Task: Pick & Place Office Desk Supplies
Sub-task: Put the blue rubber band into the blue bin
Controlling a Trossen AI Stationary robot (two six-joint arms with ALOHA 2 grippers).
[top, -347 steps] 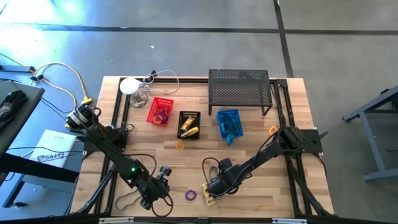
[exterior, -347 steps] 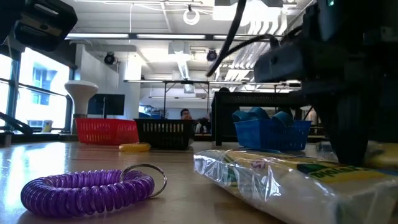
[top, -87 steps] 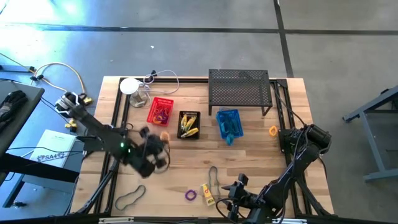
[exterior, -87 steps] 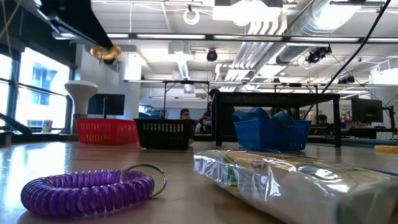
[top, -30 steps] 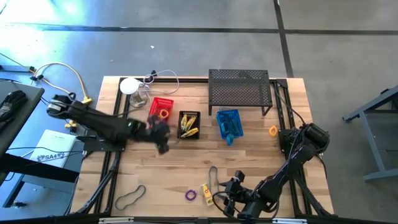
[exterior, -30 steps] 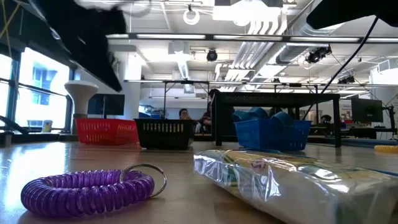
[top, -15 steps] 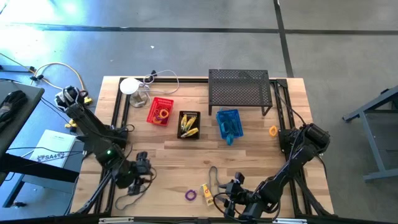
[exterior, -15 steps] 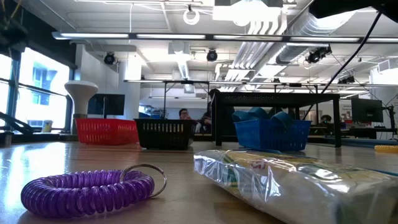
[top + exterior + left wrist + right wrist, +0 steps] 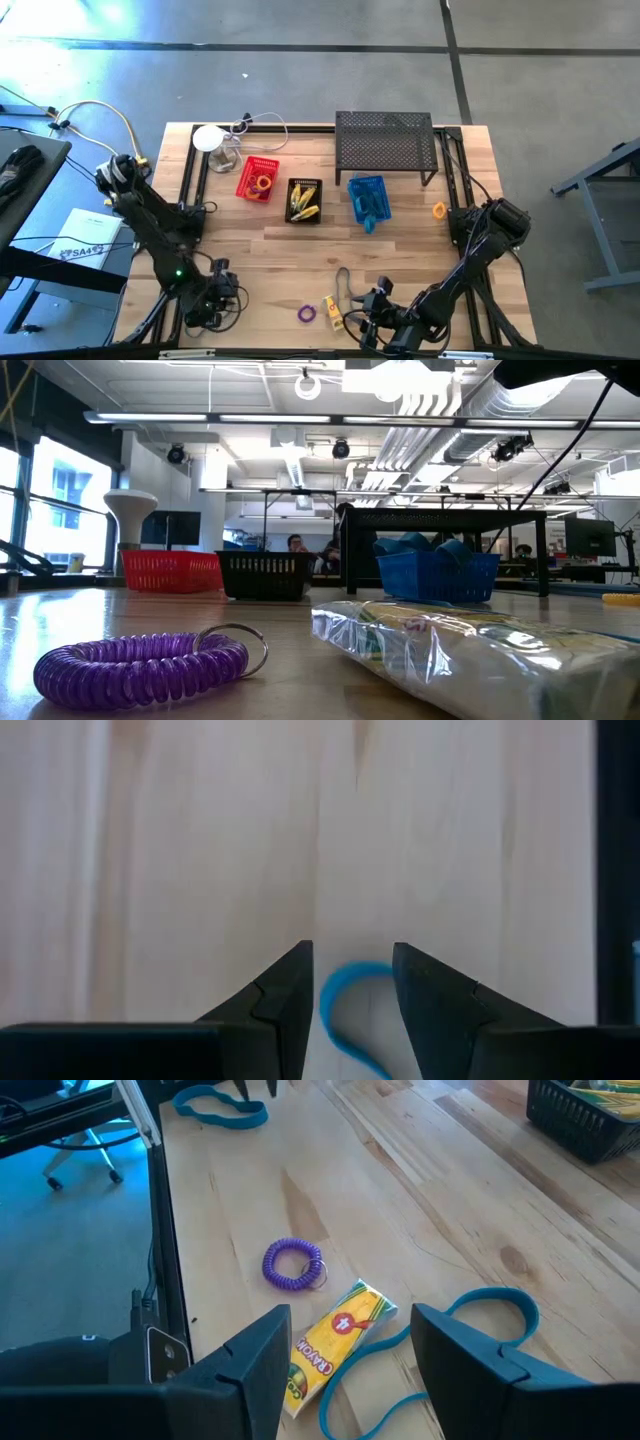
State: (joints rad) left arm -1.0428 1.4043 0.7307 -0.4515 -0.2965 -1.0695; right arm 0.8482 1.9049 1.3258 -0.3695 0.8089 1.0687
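Two grippers are recorded at the lower edge of the high view: the left gripper [image 9: 208, 305] at lower left, its fingers parted a modest way and pointed down over a rubber band [image 9: 345, 1003] lying on the table [image 9: 400, 235], with nothing held; the right gripper [image 9: 378, 322] at lower centre, fingers part open and empty. Loose supplies are logged near the right gripper: a purple coil ring [image 9: 292, 1264], a yellow crayon packet [image 9: 335, 1342] and a second rubber band [image 9: 470, 1320]; a further orange piece [image 9: 438, 210] sits at right. Three baskets are noted at upper centre: red basket [image 9: 258, 178], black basket [image 9: 304, 200], blue basket [image 9: 366, 198]. Risk, as judged: the thin band lies flat on the wood, so the fingertips may close over it and slide off, or only one strand may be pinched and the loop may snag. Against half a second earlier, the left arm is found lower and further toward the bottom left corner; the right arm is unchanged.
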